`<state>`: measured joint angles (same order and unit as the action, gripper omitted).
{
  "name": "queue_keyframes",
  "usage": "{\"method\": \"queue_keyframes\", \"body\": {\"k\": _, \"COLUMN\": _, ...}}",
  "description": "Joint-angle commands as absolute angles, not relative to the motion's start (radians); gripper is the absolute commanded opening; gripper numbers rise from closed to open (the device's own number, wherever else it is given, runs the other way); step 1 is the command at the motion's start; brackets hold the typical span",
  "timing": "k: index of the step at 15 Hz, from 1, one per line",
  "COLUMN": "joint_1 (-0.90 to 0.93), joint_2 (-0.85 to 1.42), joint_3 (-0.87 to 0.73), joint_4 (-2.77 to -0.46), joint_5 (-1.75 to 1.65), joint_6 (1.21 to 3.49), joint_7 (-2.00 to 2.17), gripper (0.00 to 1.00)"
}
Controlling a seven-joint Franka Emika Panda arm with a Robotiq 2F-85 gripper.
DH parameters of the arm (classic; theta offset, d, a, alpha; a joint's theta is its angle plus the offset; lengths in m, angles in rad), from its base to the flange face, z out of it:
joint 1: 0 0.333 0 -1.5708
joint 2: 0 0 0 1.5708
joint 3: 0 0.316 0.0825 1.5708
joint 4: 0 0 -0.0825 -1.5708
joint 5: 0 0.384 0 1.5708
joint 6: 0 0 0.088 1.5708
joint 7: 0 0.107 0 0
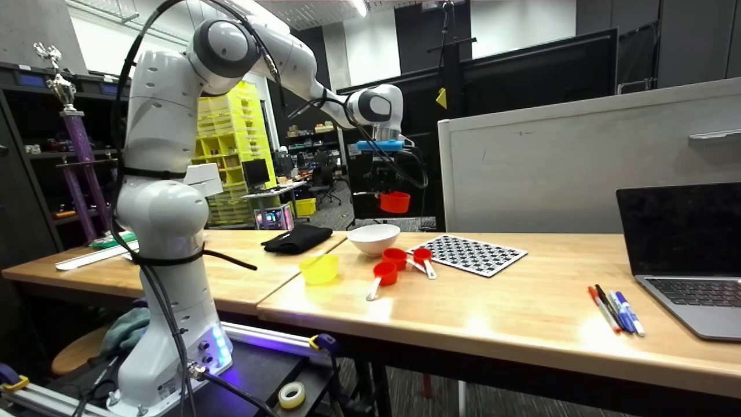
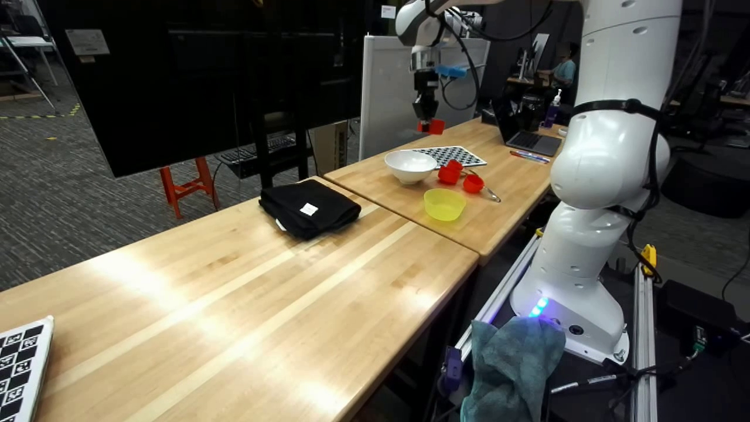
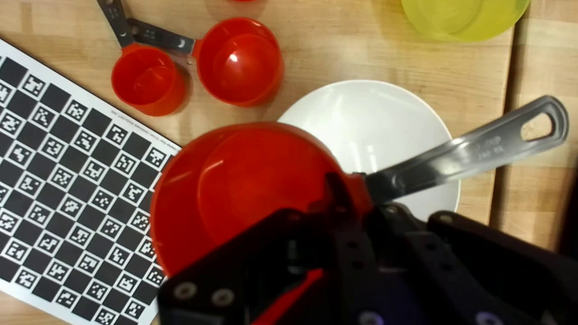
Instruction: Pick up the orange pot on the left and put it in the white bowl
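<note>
Wrist view: white bowl (image 3: 379, 128) partly hidden by orange pot (image 3: 253, 174); yellow cup (image 3: 465, 18) cut off (top edge).

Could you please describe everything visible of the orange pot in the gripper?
The orange pot is a round, glossy red-orange cup, seemingly plastic, with a flat, slotted, metal-looking handle. Its visible inside is empty. The gripper alone holds it, near the handle joint, mouth up in midair, higher than the white bowl.

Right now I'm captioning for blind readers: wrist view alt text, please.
Black gripper holds a red plastic pot with metal handle, partly hiding a round white bowl. Background: red plastic cups, yellow plastic cup, black-white checkered board.
</note>
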<state>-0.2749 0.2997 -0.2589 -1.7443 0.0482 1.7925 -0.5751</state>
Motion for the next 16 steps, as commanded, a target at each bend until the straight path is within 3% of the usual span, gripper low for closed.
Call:
{"method": "queue_keyframes", "body": {"k": 1, "joint_1": -0.297, "joint_2": 0.344, "joint_3": -0.226, "joint_4": -1.699, "joint_5": 0.026, "joint_6": 1.755, "joint_7": -0.533, "gripper": 0.02}}
{"method": "queue_keyframes", "body": {"k": 16, "joint_1": -0.268, "joint_2": 0.242, "joint_3": -0.163, "joint_4": -1.947, "joint_5": 0.022, "joint_6": 1.866, "joint_7": -0.412, "gripper": 0.02}}
